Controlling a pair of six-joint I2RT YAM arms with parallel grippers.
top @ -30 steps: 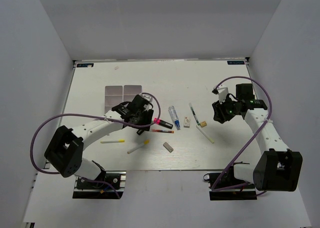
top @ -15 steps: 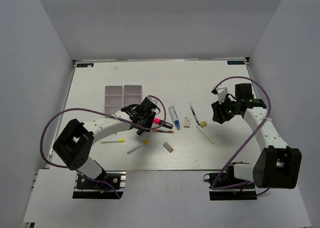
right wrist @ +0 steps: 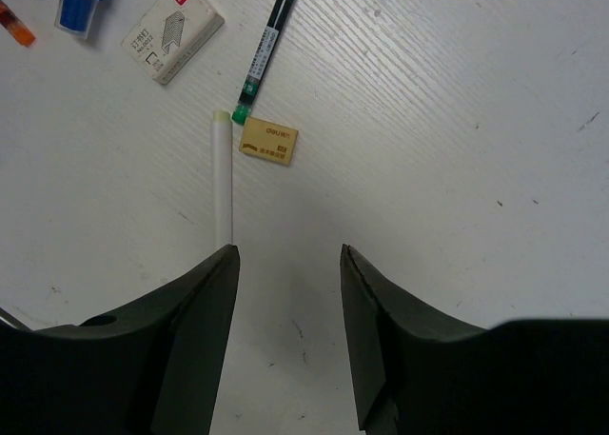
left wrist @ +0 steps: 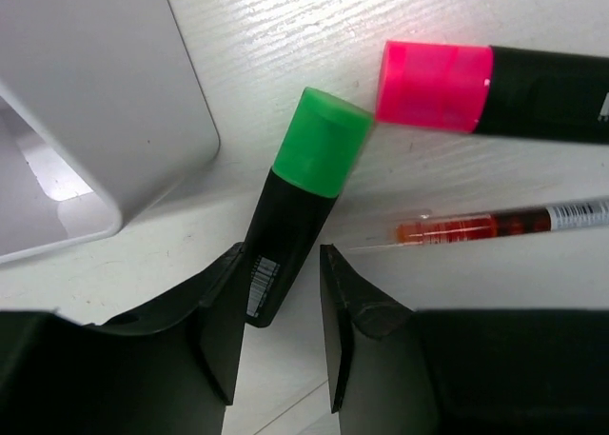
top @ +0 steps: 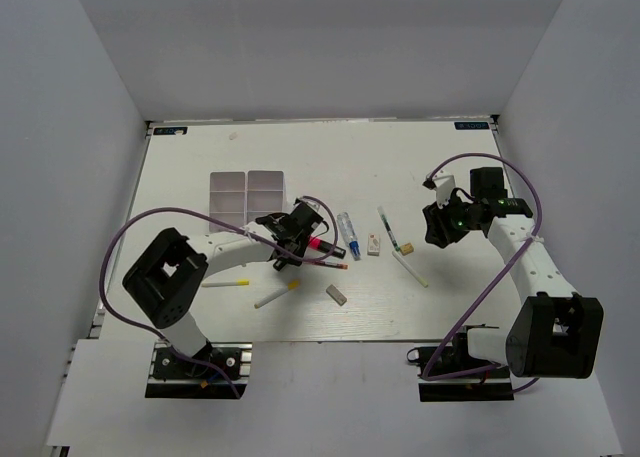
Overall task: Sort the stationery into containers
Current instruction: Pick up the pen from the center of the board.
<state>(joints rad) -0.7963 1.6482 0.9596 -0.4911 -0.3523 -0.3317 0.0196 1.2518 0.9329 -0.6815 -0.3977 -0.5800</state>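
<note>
1. We see the left gripper [left wrist: 282,345] parted astride the green highlighter's [left wrist: 303,202] black tail, not pinching it.
2. That highlighter lies on the table [right wrist: 428,121], cap toward 1 o'clock, with the white organizer [left wrist: 114,102] at 10 o'clock.
3. The right gripper [right wrist: 288,302] hangs spread and empty, with a white pen [right wrist: 224,183] at 11 o'clock.

White wood-grain table [top: 420,167] w/ plain grey-white walls [top: 320,47] on 3 sides.
</note>
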